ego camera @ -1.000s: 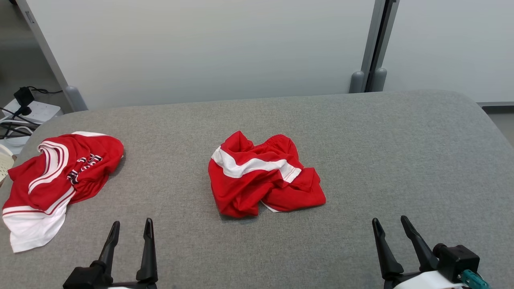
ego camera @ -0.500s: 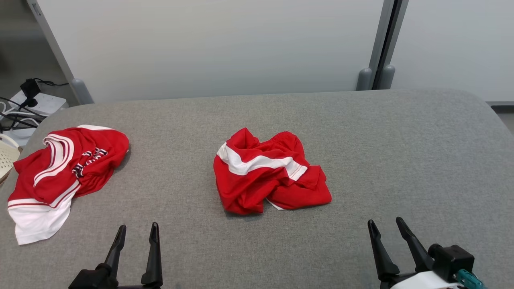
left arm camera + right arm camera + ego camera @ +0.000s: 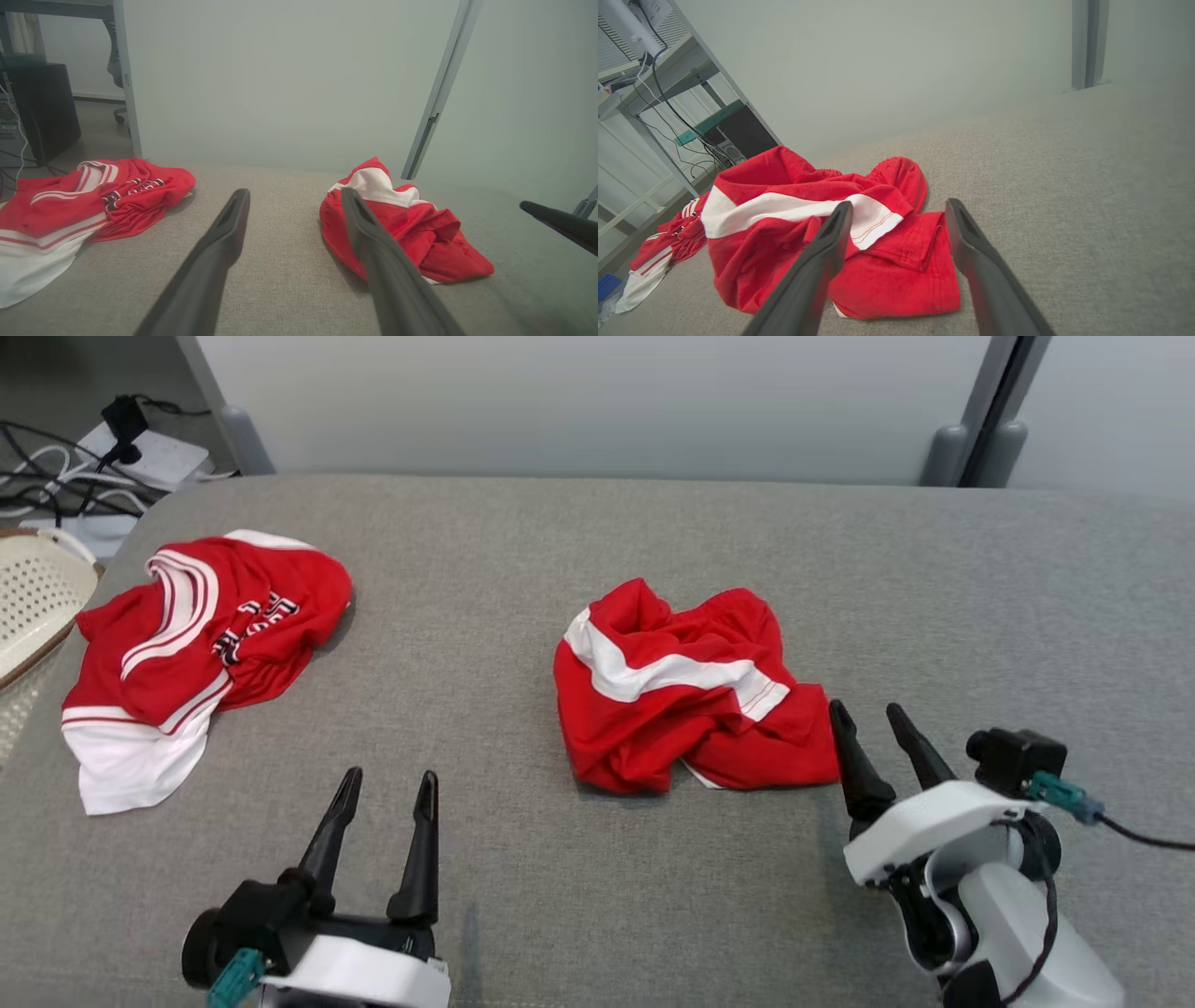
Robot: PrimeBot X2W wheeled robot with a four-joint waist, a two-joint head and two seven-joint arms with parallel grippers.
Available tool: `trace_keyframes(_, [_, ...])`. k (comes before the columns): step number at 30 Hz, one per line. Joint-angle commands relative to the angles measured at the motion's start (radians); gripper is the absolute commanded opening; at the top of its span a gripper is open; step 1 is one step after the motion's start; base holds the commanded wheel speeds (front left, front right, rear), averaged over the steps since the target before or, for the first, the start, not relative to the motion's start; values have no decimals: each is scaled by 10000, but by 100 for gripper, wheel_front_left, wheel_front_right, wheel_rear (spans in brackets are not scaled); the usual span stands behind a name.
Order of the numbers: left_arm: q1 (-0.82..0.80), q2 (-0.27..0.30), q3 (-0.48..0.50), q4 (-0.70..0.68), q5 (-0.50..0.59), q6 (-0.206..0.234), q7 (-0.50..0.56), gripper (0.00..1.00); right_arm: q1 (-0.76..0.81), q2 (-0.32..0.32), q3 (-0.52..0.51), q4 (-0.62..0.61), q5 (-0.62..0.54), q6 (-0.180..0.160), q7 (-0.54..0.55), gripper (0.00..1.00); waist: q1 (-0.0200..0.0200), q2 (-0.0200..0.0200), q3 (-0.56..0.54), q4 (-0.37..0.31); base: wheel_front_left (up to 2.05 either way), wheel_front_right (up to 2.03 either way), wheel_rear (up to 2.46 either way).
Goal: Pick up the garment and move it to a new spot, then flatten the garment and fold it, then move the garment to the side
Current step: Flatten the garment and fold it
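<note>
Grey worktop (image 3: 523, 551) before you: red shorts (image 3: 681, 709) crumpled at its middle; right gripper (image 3: 868, 709) just beside them, left gripper (image 3: 390, 777) apart, both with fingers spread.

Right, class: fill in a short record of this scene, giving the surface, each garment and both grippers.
surface: grey fabric-covered table
centre garment: crumpled red cloth garment with a white stripe, bunched, not flattened
left garment: red and white jersey with dark lettering, rumpled, near the table's left edge
left gripper: open, empty, over bare table
right gripper: open, empty, at the centre garment's right edge
off the left edge: cream perforated basket
</note>
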Motion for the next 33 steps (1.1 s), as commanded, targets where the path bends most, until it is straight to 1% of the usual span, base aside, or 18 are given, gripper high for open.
trace_keyframes(1, [-637,47,231,-251,-143,-21,-48,100,-535,5,323,144,188,14,-134,100,0,0,433,428,0,0,0])
trace_keyframes(4, [-959,47,19,-234,-279,20,-48,100,-1290,5,694,1153,672,14,-133,100,0,0,735,752,0,0,0])
trace_keyframes(5, [-1087,47,-102,-228,-367,61,-48,100,-1699,5,979,1784,981,14,-113,100,0,0,888,940,0,0,0])
trace_keyframes(8, [-1213,47,-272,-220,-457,114,-48,100,-2175,5,1326,2540,1359,14,-98,100,0,0,1058,1179,0,0,0])
trace_keyframes(11, [-1310,47,-382,-219,-510,160,-48,100,-2512,5,1528,3103,1707,14,-107,100,0,0,1174,1395,0,0,0])
trace_keyframes(12, [-1310,47,-382,-219,-510,160,-48,100,-2512,5,1528,3103,1707,14,-107,100,0,0,1174,1395,0,0,0])
trace_keyframes(13, [-1367,47,-409,-246,-527,185,-48,100,-2684,5,1559,3430,1958,14,-113,100,0,0,1248,1515,0,0,0])
trace_keyframes(14, [-1367,47,-409,-246,-527,185,-48,100,-2684,5,1559,3430,1958,14,-113,100,0,0,1248,1515,0,0,0])
trace_keyframes(19, [-1493,47,-449,-310,-505,188,-48,100,-3135,5,1524,4232,2220,14,-126,100,0,0,1421,1738,0,0,0])
trace_keyframes(20, [-1504,47,-438,-319,-489,187,-48,100,-3211,5,1526,4311,2231,14,-128,45,0,0,1442,1755,0,0,0])
trace_keyframes(21, [-1509,47,-420,-323,-470,188,-48,100,-3280,5,1528,4381,2195,14,-129,10,0,0,1459,1766,0,0,0])
trace_keyframes(22, [-1509,47,-394,-325,-452,188,-48,100,-3355,-1,1504,4429,2089,14,-130,0,0,0,1469,1765,0,0,0])
trace_keyframes(27, [-1442,47,-229,-343,-368,230,-48,100,-3273,-155,1226,4128,1285,14,-131,0,0,0,1366,1608,0,0,0])
trace_keyframes(33, [-1347,47,-132,-441,-294,192,-48,100,-2128,-753,388,2615,-41,14,-132,0,0,0,1138,1051,0,0,0])
